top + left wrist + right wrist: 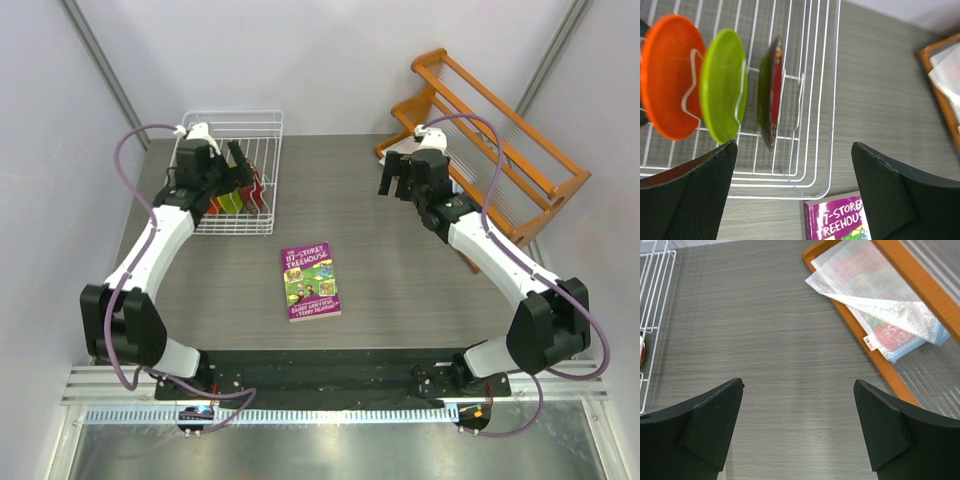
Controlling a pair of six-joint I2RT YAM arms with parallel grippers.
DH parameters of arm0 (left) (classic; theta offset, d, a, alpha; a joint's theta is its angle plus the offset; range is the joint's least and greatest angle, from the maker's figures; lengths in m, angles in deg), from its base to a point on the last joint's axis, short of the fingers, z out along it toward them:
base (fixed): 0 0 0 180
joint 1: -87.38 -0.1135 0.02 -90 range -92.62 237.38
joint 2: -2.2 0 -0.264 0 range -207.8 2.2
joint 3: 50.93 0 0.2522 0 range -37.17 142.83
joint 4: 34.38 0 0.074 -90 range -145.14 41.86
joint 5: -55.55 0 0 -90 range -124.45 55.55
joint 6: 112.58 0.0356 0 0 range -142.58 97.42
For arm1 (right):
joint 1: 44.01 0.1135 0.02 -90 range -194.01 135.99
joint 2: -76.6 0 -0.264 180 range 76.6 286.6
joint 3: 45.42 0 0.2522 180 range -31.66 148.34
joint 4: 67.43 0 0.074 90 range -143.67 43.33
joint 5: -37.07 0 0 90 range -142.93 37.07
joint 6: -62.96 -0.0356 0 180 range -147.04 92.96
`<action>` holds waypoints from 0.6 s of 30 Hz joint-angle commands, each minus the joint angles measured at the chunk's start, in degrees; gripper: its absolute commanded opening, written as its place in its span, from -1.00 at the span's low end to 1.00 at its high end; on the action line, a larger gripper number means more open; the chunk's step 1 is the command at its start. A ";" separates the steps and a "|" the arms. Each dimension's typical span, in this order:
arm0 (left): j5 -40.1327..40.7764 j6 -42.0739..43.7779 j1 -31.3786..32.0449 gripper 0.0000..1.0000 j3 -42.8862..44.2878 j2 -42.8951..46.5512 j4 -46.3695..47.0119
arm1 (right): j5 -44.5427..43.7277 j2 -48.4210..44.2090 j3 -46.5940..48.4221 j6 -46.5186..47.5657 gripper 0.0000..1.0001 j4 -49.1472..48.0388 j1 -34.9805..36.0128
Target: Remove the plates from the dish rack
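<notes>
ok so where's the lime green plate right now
The lime green plate stands on edge in the white wire dish rack, left in the left wrist view, between the orange plate and the dark red plate.

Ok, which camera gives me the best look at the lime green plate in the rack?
Left wrist: the lime green plate stands on edge, nearly whole, between the orange plate and dark red plate. The top view shows only a green sliver. The right wrist shows only an edge of the dish rack.

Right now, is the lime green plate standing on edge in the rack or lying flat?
On edge: the lime green plate stands upright among the dish rack tines, between the orange plate and the dark red plate.
</notes>
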 commanded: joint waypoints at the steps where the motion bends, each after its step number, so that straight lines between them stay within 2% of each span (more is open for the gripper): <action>1: 7.30 2.20 3.80 0.90 3.57 -3.47 4.05 | 2.05 2.17 3.11 -0.51 0.95 -0.20 -0.07; 8: 19.70 2.73 5.66 0.79 5.42 -8.13 4.41 | 1.96 3.93 3.46 -1.92 0.93 0.07 -0.07; 18: 20.78 2.03 5.74 0.65 6.74 -13.85 6.78 | 0.03 5.07 3.55 -3.50 0.90 0.07 -0.07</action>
